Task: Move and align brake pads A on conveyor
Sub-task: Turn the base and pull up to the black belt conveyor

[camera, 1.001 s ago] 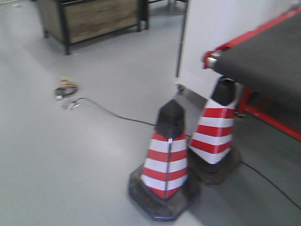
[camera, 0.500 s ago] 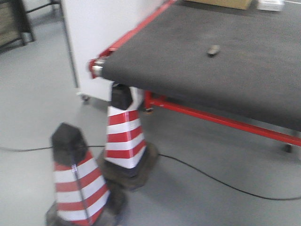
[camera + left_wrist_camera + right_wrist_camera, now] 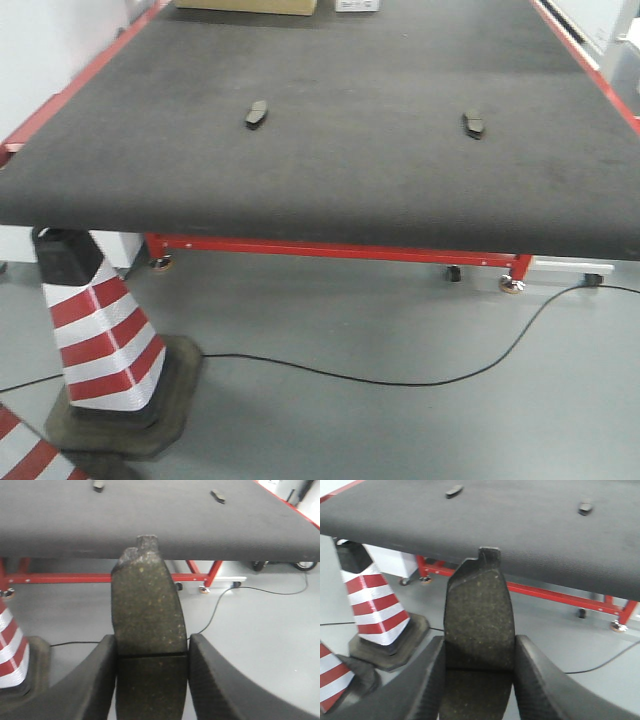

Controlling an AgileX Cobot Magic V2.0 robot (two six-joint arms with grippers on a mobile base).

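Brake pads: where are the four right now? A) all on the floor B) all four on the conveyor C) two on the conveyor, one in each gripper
C: two brake pads lie on the conveyor; the left gripper and right gripper each clamp one.

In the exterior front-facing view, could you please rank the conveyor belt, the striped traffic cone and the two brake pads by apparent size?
1. Dark grey felt conveyor belt.
2. Red-and-white striped traffic cone.
3. The small dark brake pads, left and right, look alike.
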